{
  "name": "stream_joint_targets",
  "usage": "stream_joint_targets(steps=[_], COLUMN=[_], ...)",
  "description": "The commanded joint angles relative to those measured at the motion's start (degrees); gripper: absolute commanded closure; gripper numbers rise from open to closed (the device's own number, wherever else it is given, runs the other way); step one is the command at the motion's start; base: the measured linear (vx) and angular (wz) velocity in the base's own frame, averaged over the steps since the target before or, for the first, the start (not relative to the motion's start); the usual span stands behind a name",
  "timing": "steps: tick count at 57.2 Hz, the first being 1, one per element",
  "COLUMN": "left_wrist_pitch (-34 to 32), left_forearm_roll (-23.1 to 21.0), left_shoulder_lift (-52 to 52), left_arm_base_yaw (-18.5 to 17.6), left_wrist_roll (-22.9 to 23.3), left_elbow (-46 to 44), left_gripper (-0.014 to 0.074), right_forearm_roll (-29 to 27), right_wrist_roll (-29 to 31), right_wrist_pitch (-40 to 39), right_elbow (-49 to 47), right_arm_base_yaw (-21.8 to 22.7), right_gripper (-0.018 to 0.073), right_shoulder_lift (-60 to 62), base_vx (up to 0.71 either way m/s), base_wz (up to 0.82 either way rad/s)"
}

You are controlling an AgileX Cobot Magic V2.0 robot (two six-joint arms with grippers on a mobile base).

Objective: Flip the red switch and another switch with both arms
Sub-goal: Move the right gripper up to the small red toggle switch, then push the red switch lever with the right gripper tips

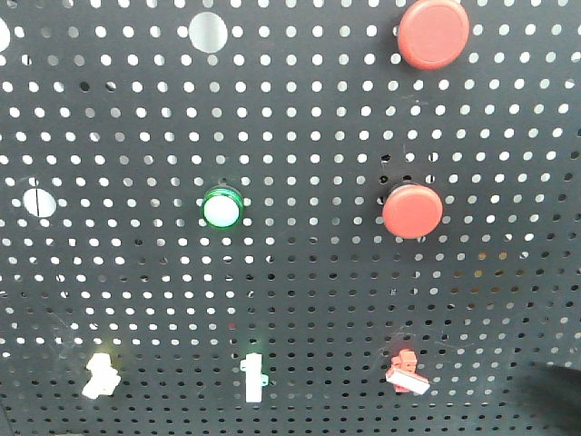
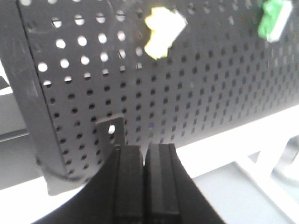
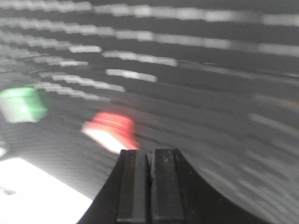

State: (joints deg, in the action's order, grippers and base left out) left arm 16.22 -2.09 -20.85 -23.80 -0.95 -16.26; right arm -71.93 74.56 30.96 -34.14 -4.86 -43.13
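Note:
The red switch (image 1: 406,371) is small with a white lever, low on the right of the black pegboard (image 1: 300,145). A green-backed switch (image 1: 253,376) and a yellow one (image 1: 100,377) sit in the same row. In the right wrist view the red switch (image 3: 111,131) is blurred, just above and left of my right gripper (image 3: 150,153), which is shut with nothing held. In the left wrist view the yellow switch (image 2: 163,30) is well above my left gripper (image 2: 144,150), also shut and empty. The green switch (image 2: 274,19) shows at the top right there.
Two large round red push-buttons (image 1: 433,33) (image 1: 412,211) and a green-ringed round button (image 1: 221,210) sit higher on the pegboard. A dark shape (image 1: 554,400) enters the front view at the bottom right. A white frame and surface (image 2: 261,163) lie below the board.

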Motion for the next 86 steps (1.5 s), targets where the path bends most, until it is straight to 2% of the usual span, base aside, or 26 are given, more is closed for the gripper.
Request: stream_joint_targets(steps=[1, 5, 8, 12, 18, 25, 32, 54, 69, 74, 80, 86], left_wrist_pitch=[-2.8, -2.3, -2.4, -2.6, -2.8, -2.8, -2.8, -2.8, -2.8, -2.8, -2.8, -2.8], left_forearm_roll=[-0.1, 0.0, 0.0, 0.2, 1.7, 2.1, 2.1, 2.1, 2.1, 2.4, 2.4, 2.6], left_shoulder_lift=[-0.2, -0.2, -0.2, -0.2, -0.2, -0.2, -0.2, -0.2, -0.2, -0.2, -0.2, -0.2], left_arm_base_yaw=[-0.3, -0.3, -0.3, -0.3, -0.3, -0.3, -0.3, -0.3, -0.3, -0.3, -0.3, -0.3], left_wrist_roll=[-0.7, -0.7, -0.6, -0.6, -0.6, -0.6, -0.6, -0.6, -0.6, -0.6, -0.6, -0.6], left_elbow=[-1.6, -1.6, -1.6, -1.6, -1.6, -1.6, -1.6, -1.6, -1.6, -1.6, -1.6, -1.6], left_gripper=[0.0594, 0.0594, 0.0594, 0.0594, 0.0594, 0.0594, 0.0594, 0.0594, 0.0594, 0.0594, 0.0594, 0.0594], right_forearm_roll=[-19.5, -26.6, -29.7, -29.8, -29.8, -29.8, -29.8, -29.8, -29.8, -28.3, -23.8, -21.4], right_wrist_roll=[16.1, 20.1, 20.7, 20.8, 23.9, 27.4, 27.5, 27.2, 25.6, 24.5, 22.0, 21.9], right_wrist_pitch=[1.6, 1.8, 1.9, 3.4, 4.3, 0.4, -3.0, -4.0, -3.5, -1.1, 2.6, 5.3], right_elbow=[-1.9, -1.9, -1.9, -2.0, -2.0, -2.0, -2.1, -4.8, -4.6, -4.4, -3.5, -2.1], right_arm_base_yaw=[0.4, 0.4, 0.2, -1.1, -6.2, -12.0, -14.4, -14.4, -14.4, -14.4, -14.4, -14.4], right_gripper=[0.0565, 0.0565, 0.0564, 0.0564, 0.0564, 0.0564, 0.0564, 0.0561, 0.0561, 0.0561, 0.0561, 0.0561], right_shoulder_lift=[-4.3, -6.6, -7.9, -9.4, -11.8, -13.3, -13.3, -13.5, -19.4, -21.9, -24.8, -25.6], base_vx=[0.00, 0.00, 0.00, 0.00, 0.00, 0.00, 0.00, 0.00, 0.00, 0.00, 0.00, 0.00], base_wz=[0.00, 0.00, 0.00, 0.00, 0.00, 0.00, 0.00, 0.00, 0.00, 0.00, 0.00, 0.00])
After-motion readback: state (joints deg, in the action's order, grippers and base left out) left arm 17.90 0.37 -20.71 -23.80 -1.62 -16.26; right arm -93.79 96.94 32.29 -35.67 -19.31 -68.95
